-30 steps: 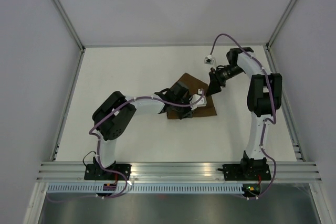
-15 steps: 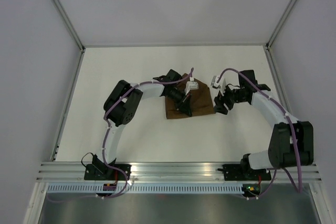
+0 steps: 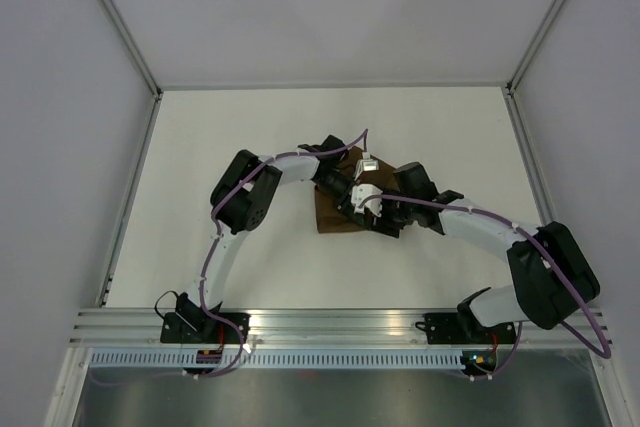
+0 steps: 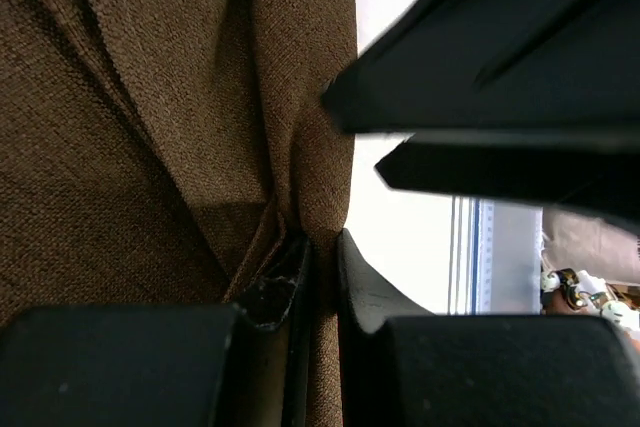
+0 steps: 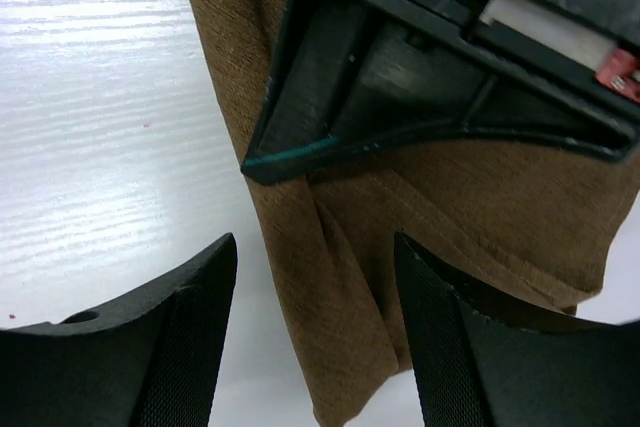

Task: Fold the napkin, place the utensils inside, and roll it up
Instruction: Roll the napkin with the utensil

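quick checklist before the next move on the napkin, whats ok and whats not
1. Left gripper pinched shut on a fold of the napkin: ok.
2. Right gripper open, with the napkin's edge between its fingers: ok.
3. Knife tucked inside the napkin: cannot tell, no view shows it.
4. Clearance between the two grippers: cannot tell, they crowd very close together.
5. Napkin lying on the table, not hanging off it: ok.
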